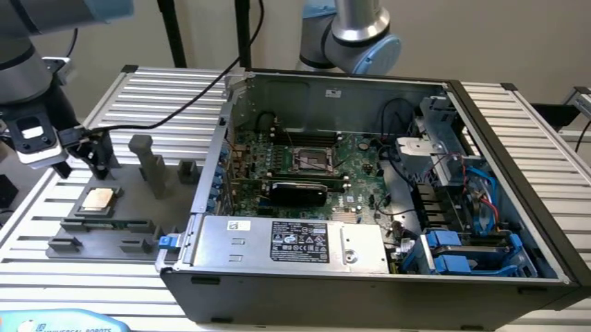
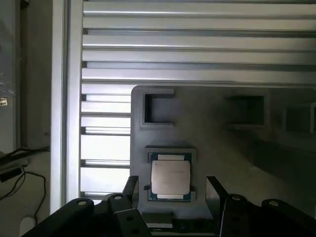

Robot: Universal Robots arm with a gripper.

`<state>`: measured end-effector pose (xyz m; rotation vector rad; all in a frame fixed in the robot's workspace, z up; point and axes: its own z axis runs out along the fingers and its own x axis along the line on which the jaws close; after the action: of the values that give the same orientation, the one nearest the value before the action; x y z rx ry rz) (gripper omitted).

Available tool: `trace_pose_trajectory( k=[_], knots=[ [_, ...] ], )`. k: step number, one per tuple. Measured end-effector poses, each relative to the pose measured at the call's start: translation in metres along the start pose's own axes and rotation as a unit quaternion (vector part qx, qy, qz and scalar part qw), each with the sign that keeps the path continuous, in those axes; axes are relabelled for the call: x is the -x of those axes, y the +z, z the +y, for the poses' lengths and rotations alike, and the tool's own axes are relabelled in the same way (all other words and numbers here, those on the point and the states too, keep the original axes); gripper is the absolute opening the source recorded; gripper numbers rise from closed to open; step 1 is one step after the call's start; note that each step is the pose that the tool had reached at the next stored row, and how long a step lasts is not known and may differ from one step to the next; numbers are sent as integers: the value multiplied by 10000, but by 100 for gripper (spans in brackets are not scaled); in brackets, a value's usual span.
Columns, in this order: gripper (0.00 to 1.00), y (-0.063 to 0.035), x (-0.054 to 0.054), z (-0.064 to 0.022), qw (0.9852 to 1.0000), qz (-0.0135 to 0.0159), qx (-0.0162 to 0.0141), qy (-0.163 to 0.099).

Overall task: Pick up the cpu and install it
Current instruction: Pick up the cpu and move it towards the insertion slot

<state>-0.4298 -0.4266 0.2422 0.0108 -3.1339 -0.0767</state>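
The cpu [image 1: 97, 200] lies flat, metal top up, in a shallow pocket of the grey fixture plate [image 1: 102, 232]. In the exterior view that puts it at about nine o'clock from the open computer case [image 1: 369, 277]. The pincer [image 1: 82, 158] hangs just above it at about eleven o'clock, jaws apart and holding nothing. In the wrist view the two dark fingers [image 2: 131, 190] stand either side of the chip [image 2: 170, 177].

The risk, as I judge it, is an off-centre close. One finger meeting the pocket's raised rim first would tilt the chip or wedge it. The socket [image 1: 309, 160], at about three o'clock from the fixture, sits deep inside the case — its walls and cables leave little room.

Whether the socket's frame is open is hard to make out. The chip's underside is hidden, and the slatted table [image 1: 166, 90] runs on behind the case.
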Motion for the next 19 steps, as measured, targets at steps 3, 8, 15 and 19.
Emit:
trace_pose_trajectory(
  k=[3, 8, 15, 19],
  knots=[
    [65, 53, 1, -22, 10000, 0, 0, 0],
    [65, 142, 3, -58, 10000, 0, 0, 0],
    [65, 268, 13, -84, 10000, 0, 0, 0],
    [65, 340, 25, -89, 10000, 0, 0, 0]
  ],
)
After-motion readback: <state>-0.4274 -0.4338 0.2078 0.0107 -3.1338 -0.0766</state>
